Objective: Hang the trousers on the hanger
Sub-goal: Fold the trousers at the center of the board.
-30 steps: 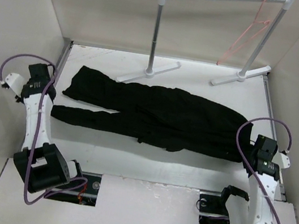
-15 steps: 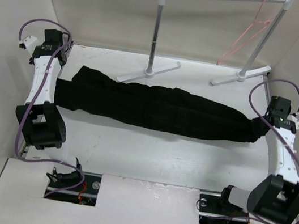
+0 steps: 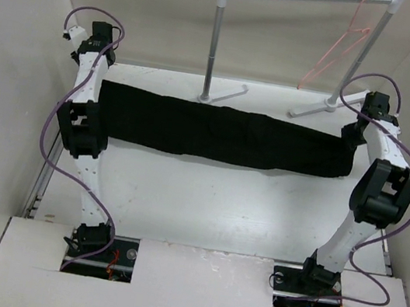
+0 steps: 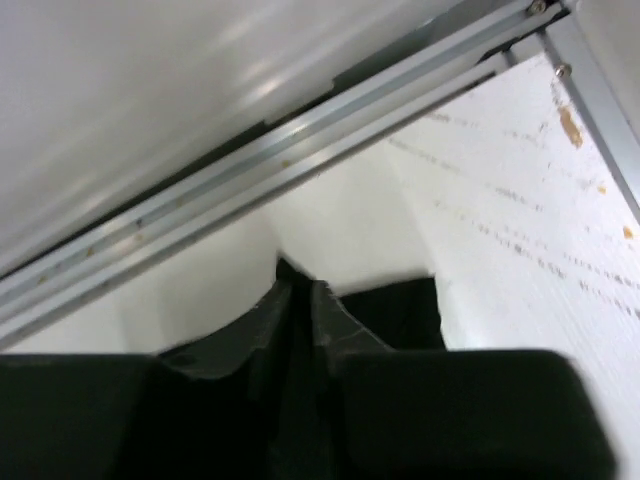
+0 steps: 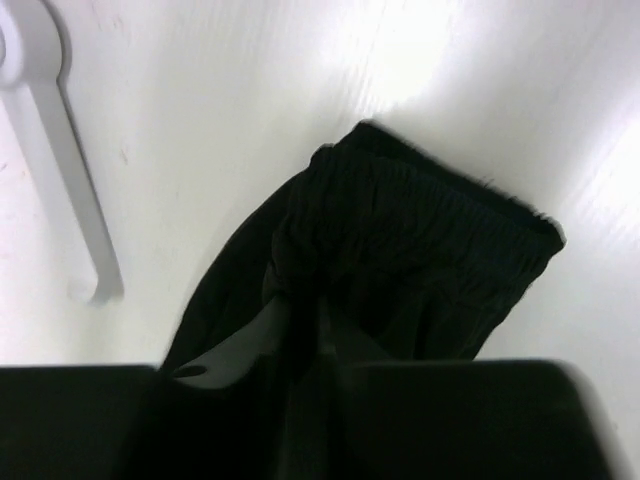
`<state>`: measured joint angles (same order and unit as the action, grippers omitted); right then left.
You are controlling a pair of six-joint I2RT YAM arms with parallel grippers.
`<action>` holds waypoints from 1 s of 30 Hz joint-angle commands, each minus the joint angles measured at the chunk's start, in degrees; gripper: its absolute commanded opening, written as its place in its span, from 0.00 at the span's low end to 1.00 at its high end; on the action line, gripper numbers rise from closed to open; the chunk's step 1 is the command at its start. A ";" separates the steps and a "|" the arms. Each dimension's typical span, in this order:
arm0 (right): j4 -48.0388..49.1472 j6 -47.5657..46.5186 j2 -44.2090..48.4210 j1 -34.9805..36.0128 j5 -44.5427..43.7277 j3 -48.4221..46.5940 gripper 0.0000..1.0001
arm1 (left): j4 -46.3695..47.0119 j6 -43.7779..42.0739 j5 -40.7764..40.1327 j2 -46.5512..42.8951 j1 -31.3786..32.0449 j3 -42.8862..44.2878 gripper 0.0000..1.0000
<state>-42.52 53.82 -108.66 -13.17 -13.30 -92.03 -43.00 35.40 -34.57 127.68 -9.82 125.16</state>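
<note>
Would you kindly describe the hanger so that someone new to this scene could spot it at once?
Find the grey clothes rack standing at the far edge of the table, and follow its top bar to the right end. The hanger dangles there, a thin pinkish-red wire triangle, far slimmer than the grey tubes and white joints around it.

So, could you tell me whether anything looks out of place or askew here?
Nothing looks damaged. One oddity: the trousers, pinched between the left gripper and right gripper, cover the near end of one rack foot. The hanger hangs tilted at the rail's end.
</note>
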 commanded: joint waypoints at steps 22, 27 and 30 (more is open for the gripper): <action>26.87 -3.91 34.29 6.70 3.18 41.12 0.17 | 42.01 20.84 29.61 -48.12 -6.30 -76.53 0.76; 28.19 -3.90 39.13 8.99 6.88 46.84 0.38 | 48.71 23.49 36.67 -47.62 -8.85 -82.79 0.81; 28.99 -4.60 42.03 9.96 8.11 49.57 0.57 | 51.87 23.93 36.15 -43.76 -9.47 -82.80 0.81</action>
<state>-18.76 49.71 -70.39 -3.95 -7.84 -43.57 -0.58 56.77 -1.98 81.84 -18.50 42.35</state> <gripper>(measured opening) 0.541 0.807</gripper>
